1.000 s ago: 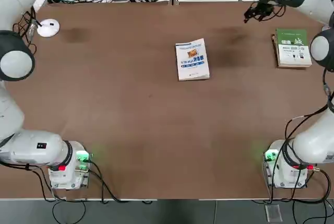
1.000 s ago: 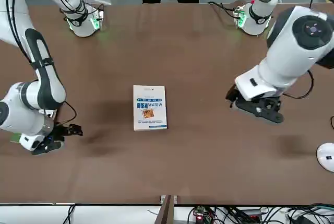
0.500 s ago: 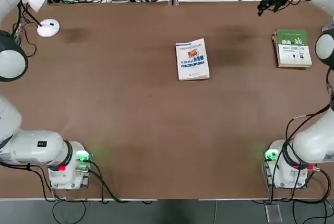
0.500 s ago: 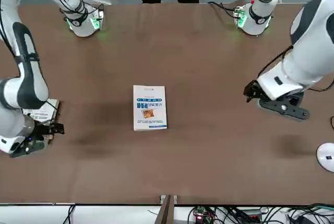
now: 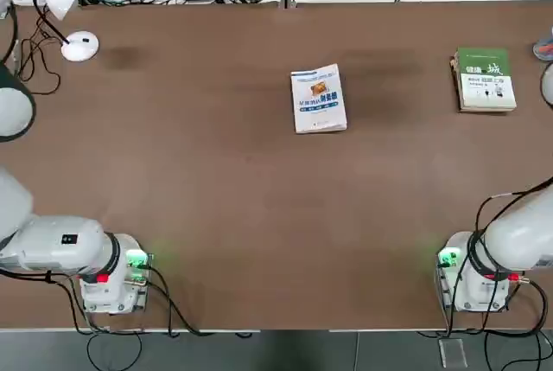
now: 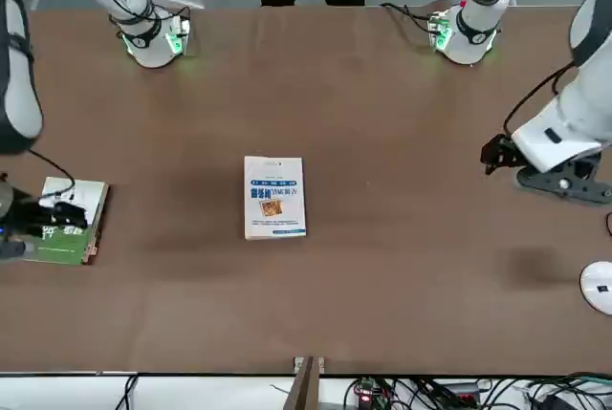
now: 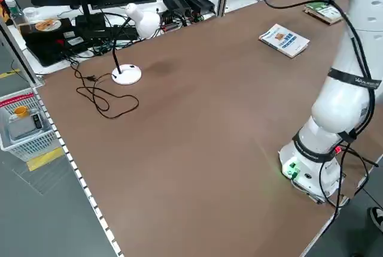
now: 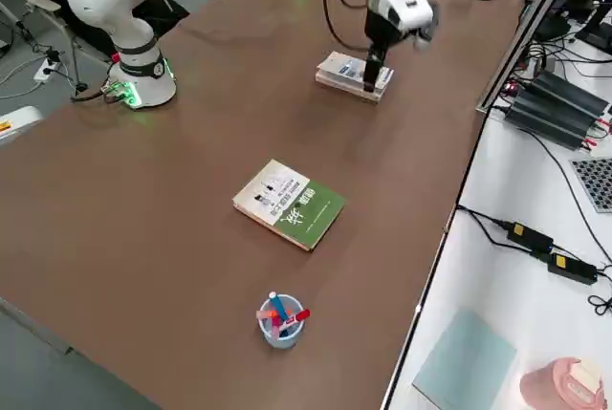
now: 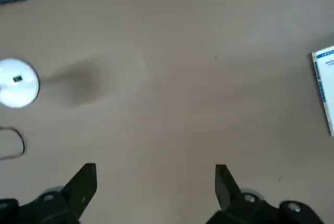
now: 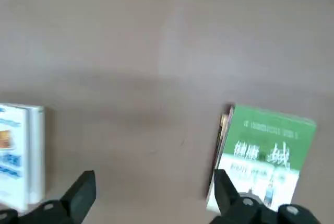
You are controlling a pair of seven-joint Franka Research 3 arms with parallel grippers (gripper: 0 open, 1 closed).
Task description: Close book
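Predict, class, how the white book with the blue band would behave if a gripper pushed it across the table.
The book lies flat and closed, so it would probably slide, not roll or tip. It looks thin, so probably light and somewhat bendy. A push off-centre might spin it.

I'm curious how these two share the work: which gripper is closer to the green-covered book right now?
Right. The right gripper hangs over the green-covered book on its side of the table; the left gripper is far off, beyond the white-and-blue book.

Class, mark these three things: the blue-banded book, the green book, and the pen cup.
Blue-banded book [image 5: 318,99], top view, cover centre.
Green book [image 5: 485,79], top view, cover centre.
Pen cup [image 8: 279,327], right side view, its wall.
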